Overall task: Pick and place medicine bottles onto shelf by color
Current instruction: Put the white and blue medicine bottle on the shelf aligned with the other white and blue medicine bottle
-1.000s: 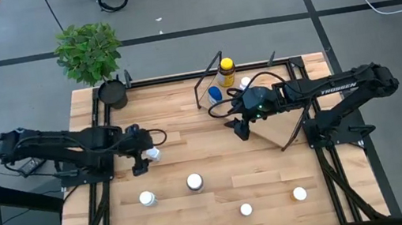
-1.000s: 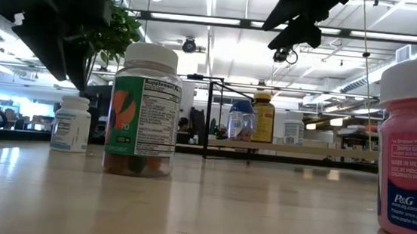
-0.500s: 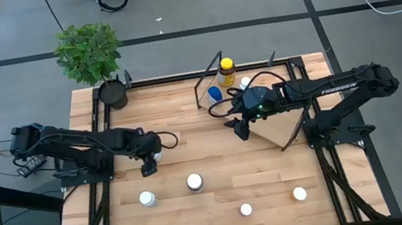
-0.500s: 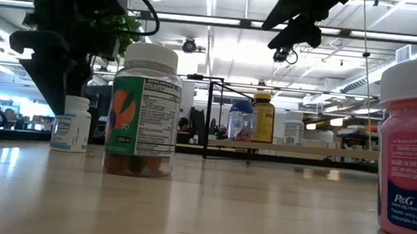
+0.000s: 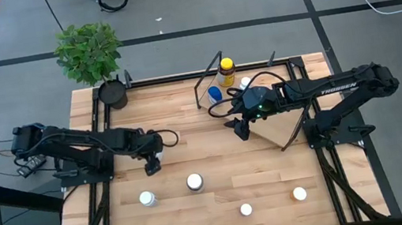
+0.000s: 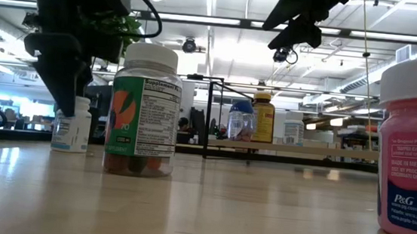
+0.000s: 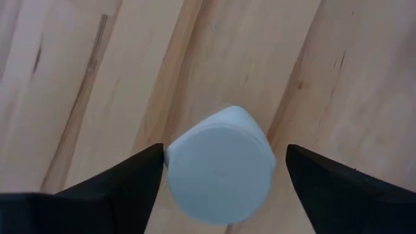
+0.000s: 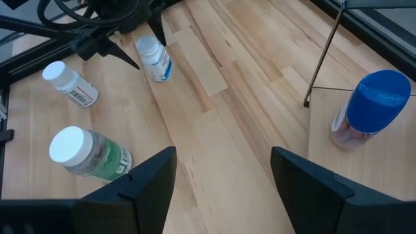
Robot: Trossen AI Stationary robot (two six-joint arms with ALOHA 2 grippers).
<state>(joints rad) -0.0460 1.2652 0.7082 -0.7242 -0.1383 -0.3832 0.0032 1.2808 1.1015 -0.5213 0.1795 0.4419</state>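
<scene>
The left gripper [image 5: 152, 164] hangs straight above a small white-capped bottle [image 7: 220, 165], with its two fingers spread wide, one on each side of the cap and not yet touching it. I think it stands so because the arm wants to take this bottle from above, and the fingers need room to come down around it before they close.

This bottle stands upright on the wooden table [image 5: 217, 166], well apart from the shelf [image 5: 270, 122], on the plant's [image 5: 88, 51] side of it. Nearer to the table's front edge stand more bottles, among them a green-label bottle [image 6: 143, 110].

The right gripper [image 5: 242, 129] waits in the air just beside the shelf, half open and holding nothing. On the shelf already stand a blue-capped bottle [image 8: 369, 110] and a yellow-capped amber bottle [image 5: 226, 71], so the sorting seems partly done.
</scene>
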